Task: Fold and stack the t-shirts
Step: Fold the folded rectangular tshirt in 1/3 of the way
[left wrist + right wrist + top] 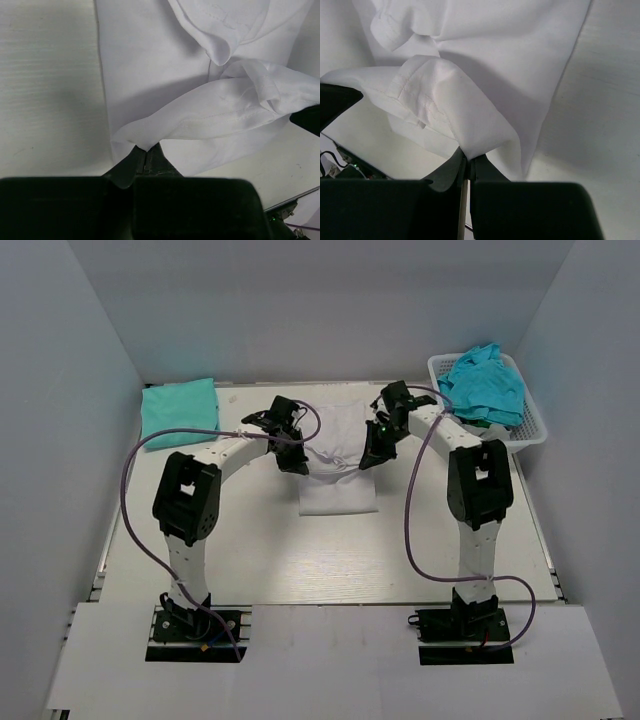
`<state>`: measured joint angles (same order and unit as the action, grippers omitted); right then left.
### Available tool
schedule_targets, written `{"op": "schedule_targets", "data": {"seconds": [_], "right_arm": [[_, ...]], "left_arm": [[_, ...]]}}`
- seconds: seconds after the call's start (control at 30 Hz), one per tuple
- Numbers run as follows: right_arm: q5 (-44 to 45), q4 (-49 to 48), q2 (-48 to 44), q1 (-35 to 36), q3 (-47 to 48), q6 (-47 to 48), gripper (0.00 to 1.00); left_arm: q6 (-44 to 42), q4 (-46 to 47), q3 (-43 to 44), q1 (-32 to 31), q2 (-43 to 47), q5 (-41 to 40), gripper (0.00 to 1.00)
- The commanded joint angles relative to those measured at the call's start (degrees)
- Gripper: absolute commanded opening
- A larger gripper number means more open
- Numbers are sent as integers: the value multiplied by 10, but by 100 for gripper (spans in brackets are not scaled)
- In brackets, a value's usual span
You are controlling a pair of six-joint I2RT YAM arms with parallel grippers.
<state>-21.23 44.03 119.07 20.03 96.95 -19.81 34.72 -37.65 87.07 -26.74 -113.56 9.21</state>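
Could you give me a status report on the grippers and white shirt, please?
Left gripper shut on white t-shirt edge. Right gripper shut on opposite edge. Folded teal t-shirt far left; teal t-shirts in basket. No obstruction seen.

The pale wood-grain table (pixel 330 560) carries three things. A white t-shirt (pixel 338 498) lies at its middle, the near part flat on the top. A folded turquoise t-shirt (pixel 178 411) rests at the far left corner, and a white lattice basket (pixel 538 428) sits at the far right, well apart.
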Motion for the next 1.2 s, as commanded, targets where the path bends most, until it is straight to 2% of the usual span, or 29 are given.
{"op": "schedule_targets", "data": {"seconds": [0.0,0.27,0.3,0.37,0.4,0.43,0.47,0.5,0.53,0.57,0.67,0.8,0.9,1.0,1.1,1.17], "right_arm": [[-17,4,9,-5,28,9,0],[-18,6,59,-7,75,7,0],[-17,5,64,-10,79,4,6],[-21,0,73,-11,112,-9,32],[-22,-2,81,-15,123,-19,37],[-25,-20,86,-19,153,-27,41],[-35,-28,99,-26,162,-44,46],[-44,-33,107,-29,175,-69,65],[-52,-33,114,-32,203,-77,85],[-73,-32,128,-42,228,-86,90],[-87,-51,121,-50,236,-98,90],[-85,-67,61,-47,168,-59,90],[-93,-92,-11,-37,77,-8,90],[-114,-98,-43,-12,27,46,90],[-142,-126,-55,17,-26,74,90],[-170,-131,-43,32,-27,74,90]], "left_arm": [[-13,25,27,3,-7,40,0],[-6,36,41,8,-35,51,0],[-6,26,48,15,-44,37,3],[8,7,86,22,-57,19,35],[15,0,101,31,-63,12,50],[23,0,118,43,-77,5,72],[30,0,151,49,-83,5,80],[35,0,169,56,-90,5,90],[43,0,188,63,-97,13,95],[43,0,220,77,-102,19,100],[48,-6,259,93,-107,24,100],[24,-4,221,93,-71,38,100],[-3,16,139,81,-15,54,100],[-11,39,47,76,46,78,100],[2,57,-66,76,115,77,100],[2,57,-107,81,150,65,100]]}}
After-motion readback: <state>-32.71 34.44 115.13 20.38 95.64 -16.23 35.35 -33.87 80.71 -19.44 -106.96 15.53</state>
